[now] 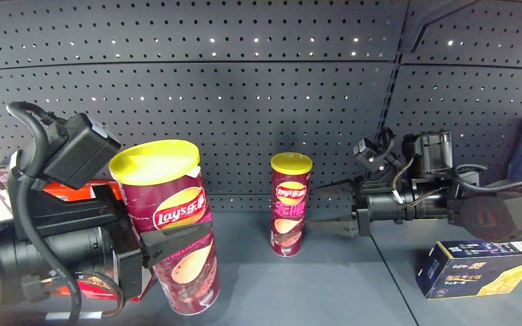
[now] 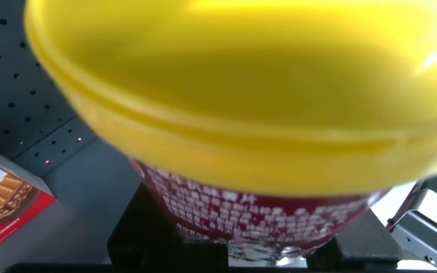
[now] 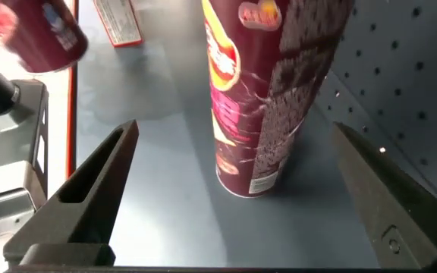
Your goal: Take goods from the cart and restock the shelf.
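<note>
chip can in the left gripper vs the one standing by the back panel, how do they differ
The held can is clamped in the left gripper; the standing can is free, the open right gripper beside it. The held can leans; the standing can is upright on the shelf. Both are maroon with yellow lids.

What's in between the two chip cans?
Nothing. In the head view, only bare shelf lies between the held chip can and the standing chip can.
</note>
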Robot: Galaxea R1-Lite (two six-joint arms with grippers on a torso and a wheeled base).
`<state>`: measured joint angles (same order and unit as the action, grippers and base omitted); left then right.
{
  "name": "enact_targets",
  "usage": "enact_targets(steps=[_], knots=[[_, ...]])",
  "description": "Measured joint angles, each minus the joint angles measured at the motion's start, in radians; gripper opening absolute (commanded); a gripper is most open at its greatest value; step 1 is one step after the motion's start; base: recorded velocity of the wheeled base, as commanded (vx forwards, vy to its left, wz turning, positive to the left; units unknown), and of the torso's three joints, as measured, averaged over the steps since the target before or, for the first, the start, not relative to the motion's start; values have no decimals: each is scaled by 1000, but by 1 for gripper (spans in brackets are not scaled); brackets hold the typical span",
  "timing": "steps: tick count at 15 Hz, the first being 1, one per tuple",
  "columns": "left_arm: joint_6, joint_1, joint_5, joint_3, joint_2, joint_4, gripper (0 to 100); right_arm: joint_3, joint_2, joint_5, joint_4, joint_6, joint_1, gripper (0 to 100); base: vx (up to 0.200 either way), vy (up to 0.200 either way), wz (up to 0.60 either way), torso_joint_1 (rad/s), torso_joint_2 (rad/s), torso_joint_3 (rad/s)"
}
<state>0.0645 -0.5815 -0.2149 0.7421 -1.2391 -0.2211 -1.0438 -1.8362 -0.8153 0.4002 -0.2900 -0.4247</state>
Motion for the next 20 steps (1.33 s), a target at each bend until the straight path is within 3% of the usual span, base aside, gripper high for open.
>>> enact_targets(steps=[20], knots=[[0,14,-3,-1,-3,0,0,-151,-238,7,21,13,-60,100,0,0,0,0,0,0]])
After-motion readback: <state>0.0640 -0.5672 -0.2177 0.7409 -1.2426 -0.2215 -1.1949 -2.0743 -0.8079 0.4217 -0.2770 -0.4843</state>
